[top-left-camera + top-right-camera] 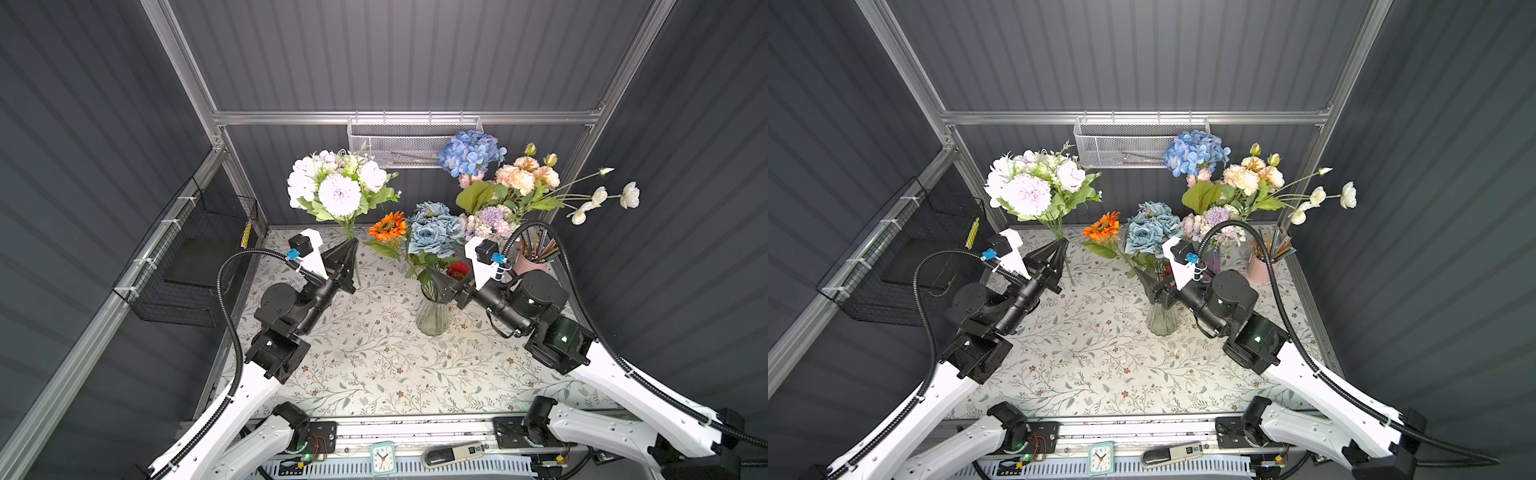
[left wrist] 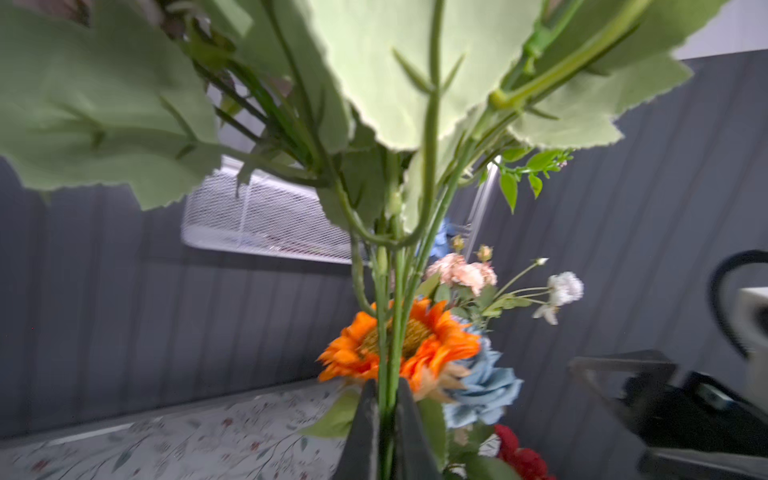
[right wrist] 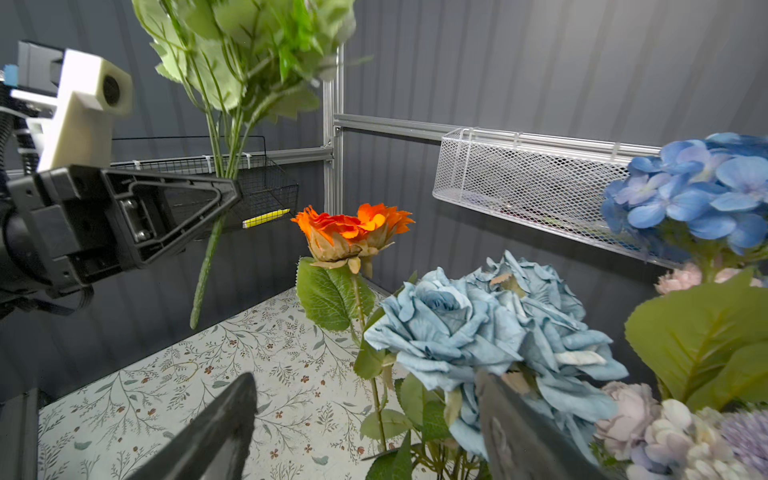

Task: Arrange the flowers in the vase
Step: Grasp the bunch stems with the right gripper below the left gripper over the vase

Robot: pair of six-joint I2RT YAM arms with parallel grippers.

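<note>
Since these are fake blooms on thin green stems, I'm guessing the white and lilac bunch (image 1: 332,187) is weighing next to nothing but riding top-heavy: big soft fabric heads, springy stems, nothing breakable. The stems (image 3: 226,145) look slick and skinny, so pinching all of them together low down, under the leaves, seems the sensible spot. Grabbing the petals would just be crushing them.

That's pretty much what is happening. The left claw (image 2: 386,390) is clamping tight on the gathered stems, holding the bunch upright in the air over the back left of the desk (image 1: 374,365). The heads are standing well above the claw and the cut ends are dangling below it, clear of the cloth.

The glass vase (image 1: 432,318) is sitting well apart to the right, already holding the blue roses (image 1: 436,230) and an orange daisy (image 1: 388,226). The right claw (image 3: 365,382) is hovering right at the vase mouth with its jaws standing wide apart, rose stems between them, and I'm not seeing it gripping anything.

I'm thinking the tricky bit is threading those loose ends past the roses.
</note>
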